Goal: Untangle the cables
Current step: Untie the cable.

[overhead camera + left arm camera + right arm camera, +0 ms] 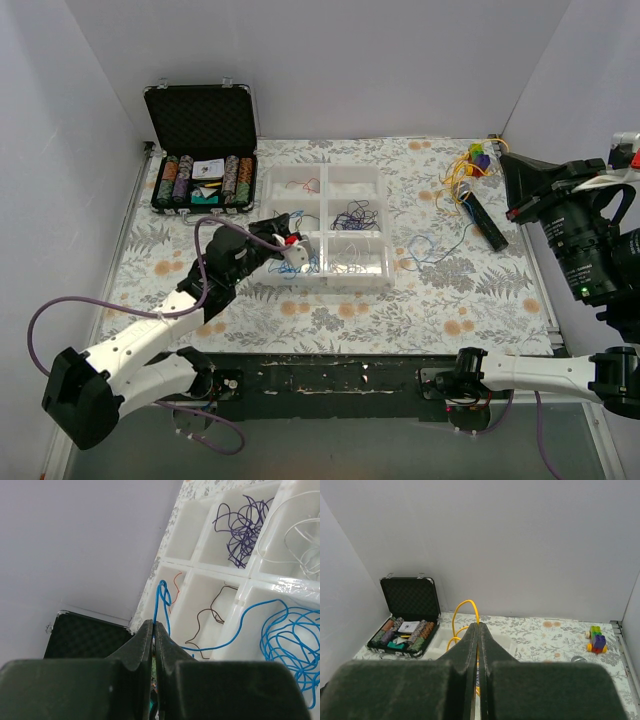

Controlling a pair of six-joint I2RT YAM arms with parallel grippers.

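Left arm [150,340] stretches to the white plastic tray [350,180], jaws clamped on thin blue wire [158,607]; right jaws pinch yellow wire [465,601].

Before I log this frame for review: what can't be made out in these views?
1. Right wrist view: where the yellow cable runs lower down; the right end effector hides it.
2. Left wrist view: the far side of the blue cables; cut off by the right edge.
3. Top view: what the left end effector grips; too small.
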